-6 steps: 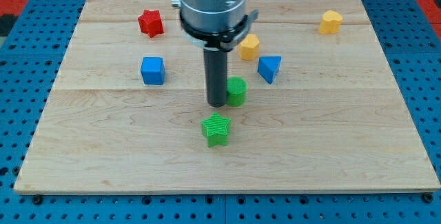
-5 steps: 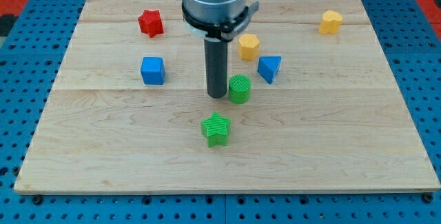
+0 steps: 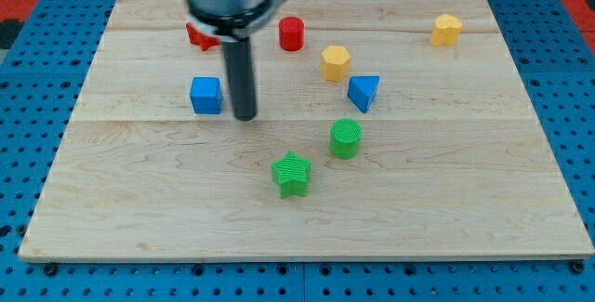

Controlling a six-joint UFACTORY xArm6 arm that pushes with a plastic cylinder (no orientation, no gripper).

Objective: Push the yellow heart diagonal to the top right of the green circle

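Observation:
The yellow heart (image 3: 446, 30) sits near the board's top right corner. The green circle (image 3: 346, 138) stands a little right of the board's middle, just below the blue triangle (image 3: 363, 92). My tip (image 3: 244, 115) rests on the board just right of the blue cube (image 3: 205, 95), well to the left of the green circle and far from the yellow heart.
A yellow hexagon (image 3: 336, 62) lies above the blue triangle. A red cylinder (image 3: 292, 33) stands near the top middle. A red star (image 3: 198, 34) is partly hidden behind the arm. A green star (image 3: 292, 174) lies below the middle. The wooden board (image 3: 521, 209) ends at blue pegboard.
The green circle has shifted right and down. My tip has moved left, away from it, to beside the blue cube. The red cylinder is now uncovered.

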